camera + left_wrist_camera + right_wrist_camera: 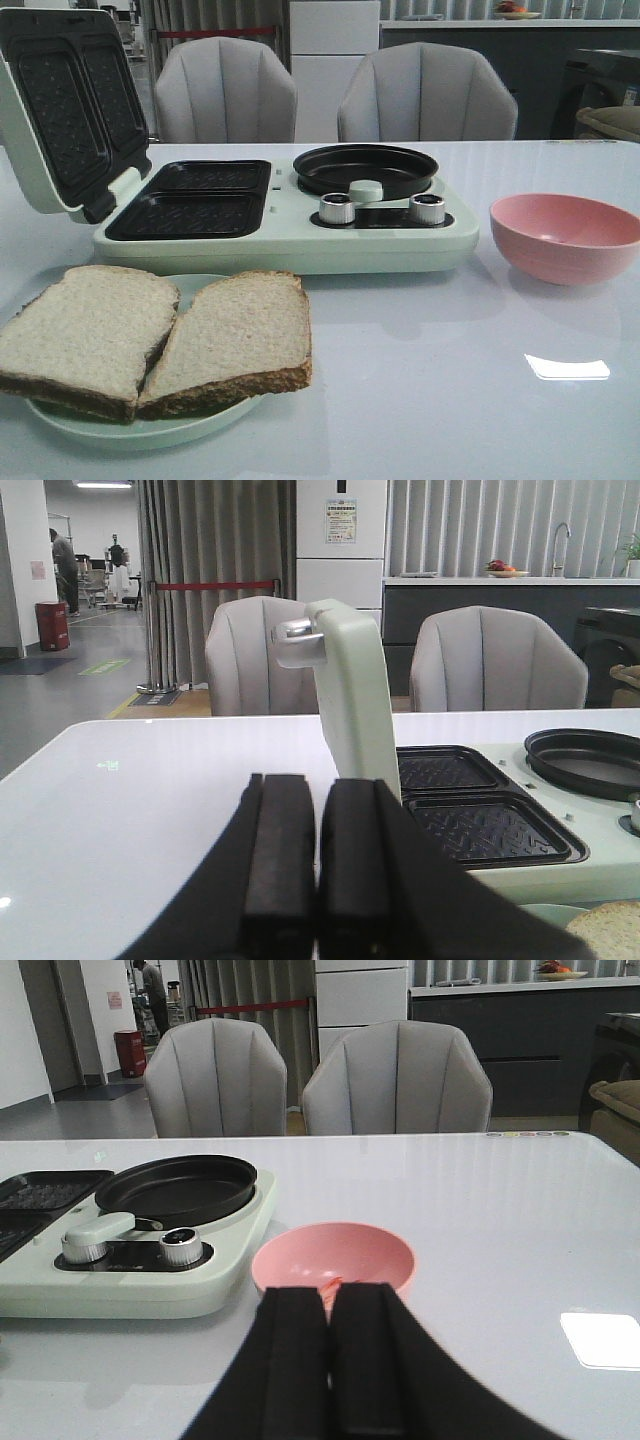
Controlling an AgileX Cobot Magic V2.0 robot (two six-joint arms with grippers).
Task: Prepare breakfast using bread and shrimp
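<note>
Pale green plate (150,432), round and shallow, near front edge of glossy white worktop (450,380). On it the bread (160,335): two square-ish slices, pale beige crumb with porous texture, brown crusts, lying flat side by side and touching along inner edges, both overhanging plate rim.

Just behind plate, mint-green breakfast maker (290,225). Left section: two dark rectangular ridged grill wells (195,200), nothing in them. Lid (60,110) raised and tilted back, matching ridged plates on its inner face. Right section: round black frying pan (365,170), shallow, nothing visible inside. Two chrome knobs (380,208) in front of pan.

Pink bowl (566,235), smooth and round, right of appliance, apart from it. Interior partly hidden from front view. Right wrist view looks down into bowl: small orange-pink piece at near inner edge, taken as the shrimp (332,1282), largely concealed behind the fingers; count cannot be told.

Left wrist view alone shows lid edge-on, with chrome latch (297,637) at top, plus a sliver of bread at lower right corner.

Left claw (317,880): flat black pads slightly apart, nothing between them. Right claw (331,1360): pads likewise slightly apart, nothing between them, low in front of pink bowl. Neither claw visible in front view.

Two grey upholstered chairs (330,95) behind worktop.
</note>
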